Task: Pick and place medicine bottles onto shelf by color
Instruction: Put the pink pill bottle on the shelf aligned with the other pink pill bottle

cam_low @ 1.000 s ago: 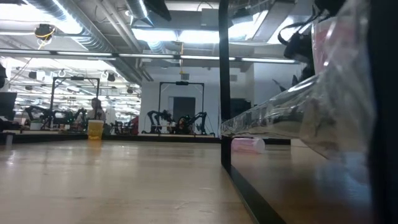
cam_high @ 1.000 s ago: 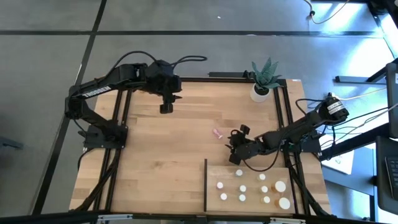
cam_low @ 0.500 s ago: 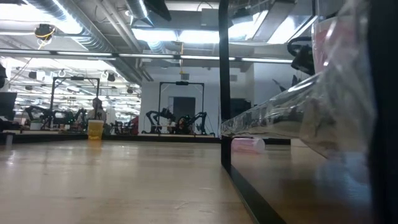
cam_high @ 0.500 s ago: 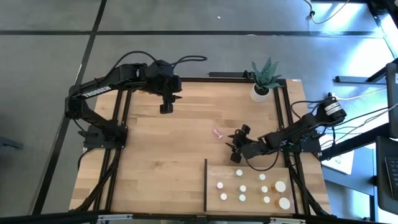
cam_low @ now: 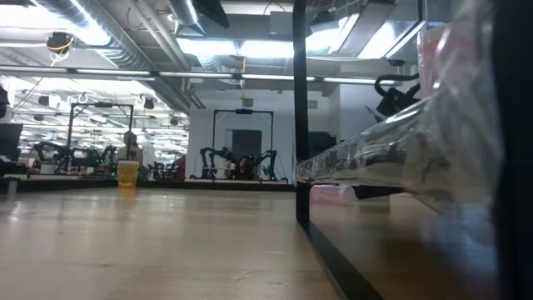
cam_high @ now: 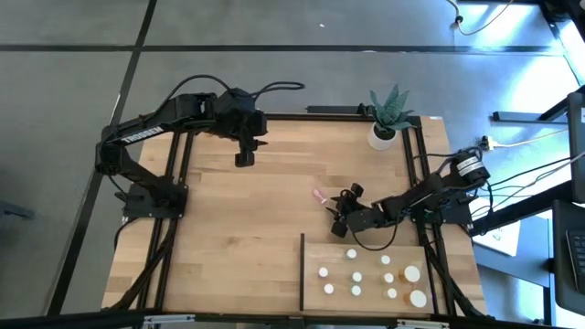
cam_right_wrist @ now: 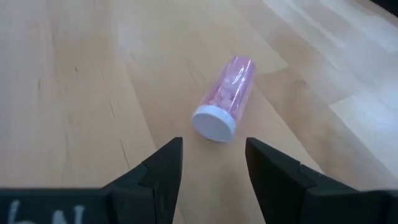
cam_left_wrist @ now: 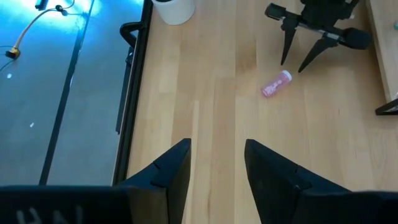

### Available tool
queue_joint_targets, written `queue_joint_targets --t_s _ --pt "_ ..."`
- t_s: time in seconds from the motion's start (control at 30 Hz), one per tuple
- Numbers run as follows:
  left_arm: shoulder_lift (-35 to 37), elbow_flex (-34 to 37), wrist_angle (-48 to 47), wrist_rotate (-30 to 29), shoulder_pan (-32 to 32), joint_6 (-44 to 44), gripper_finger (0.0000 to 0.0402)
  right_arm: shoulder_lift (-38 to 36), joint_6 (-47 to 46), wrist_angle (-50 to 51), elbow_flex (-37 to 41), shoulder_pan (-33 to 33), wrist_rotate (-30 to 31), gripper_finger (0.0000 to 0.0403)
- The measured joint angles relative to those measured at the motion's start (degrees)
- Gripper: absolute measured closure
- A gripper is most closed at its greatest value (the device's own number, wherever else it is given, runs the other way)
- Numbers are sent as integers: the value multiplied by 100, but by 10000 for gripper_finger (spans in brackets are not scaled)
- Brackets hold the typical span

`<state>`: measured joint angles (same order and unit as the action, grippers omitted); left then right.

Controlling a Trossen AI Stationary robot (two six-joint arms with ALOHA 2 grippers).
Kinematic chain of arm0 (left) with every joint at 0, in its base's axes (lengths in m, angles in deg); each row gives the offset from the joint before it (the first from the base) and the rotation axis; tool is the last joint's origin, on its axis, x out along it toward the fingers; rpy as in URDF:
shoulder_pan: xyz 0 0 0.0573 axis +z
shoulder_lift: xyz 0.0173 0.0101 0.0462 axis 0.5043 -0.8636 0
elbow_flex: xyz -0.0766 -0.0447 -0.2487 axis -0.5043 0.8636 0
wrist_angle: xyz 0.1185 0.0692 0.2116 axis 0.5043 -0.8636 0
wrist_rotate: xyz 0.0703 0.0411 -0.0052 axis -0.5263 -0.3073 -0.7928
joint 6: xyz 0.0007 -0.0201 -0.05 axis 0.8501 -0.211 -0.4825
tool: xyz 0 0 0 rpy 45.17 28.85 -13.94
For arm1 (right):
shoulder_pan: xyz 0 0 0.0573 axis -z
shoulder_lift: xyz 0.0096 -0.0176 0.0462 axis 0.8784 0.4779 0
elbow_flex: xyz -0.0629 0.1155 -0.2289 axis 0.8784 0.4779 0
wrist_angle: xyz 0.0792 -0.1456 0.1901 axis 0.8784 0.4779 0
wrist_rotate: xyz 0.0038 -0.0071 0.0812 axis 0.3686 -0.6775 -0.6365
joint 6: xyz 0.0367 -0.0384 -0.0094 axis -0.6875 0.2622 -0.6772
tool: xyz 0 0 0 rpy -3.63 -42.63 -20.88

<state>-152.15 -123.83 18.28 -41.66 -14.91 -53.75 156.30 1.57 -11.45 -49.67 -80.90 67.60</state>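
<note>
A pink medicine bottle (cam_right_wrist: 224,99) with a white cap lies on its side on the tabletop (cam_high: 319,196), cap end toward my right gripper. My right gripper (cam_right_wrist: 212,149) hangs low just short of it, open, fingers touching nothing; the left wrist view shows it beside the bottle (cam_left_wrist: 292,65). The shelf (cam_high: 315,251) lies at the near right and carries several white and orange bottles standing upright (cam_high: 356,276). My left gripper (cam_high: 243,160) waits open, raised over the far left of the table.
A white plant pot (cam_high: 382,135) with a green plant stands at the far right corner. The shelf's dark upright edge (cam_low: 301,125) rises near the pink bottle (cam_low: 331,193). Bare wood stretches across the table's middle and left.
My right gripper has sunk toward the tabletop and edged toward the pink bottle, tipping a little as it went. Its fingers have stayed the same distance apart. The bottle has not moved.
</note>
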Motion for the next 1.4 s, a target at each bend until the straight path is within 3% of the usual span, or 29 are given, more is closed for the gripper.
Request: queue_joint_targets --t_s 0.3,0.63,1.4 --pt "0 0 0 0 0 4 259 668 -32 -879 -9 23 53 224" --pt "-1 0 -1 0 0 7 259 1146 -62 -944 -397 19 465 224" --pt "-2 2 -199 2 0 9 259 1259 -804 -888 -522 23 1085 232"
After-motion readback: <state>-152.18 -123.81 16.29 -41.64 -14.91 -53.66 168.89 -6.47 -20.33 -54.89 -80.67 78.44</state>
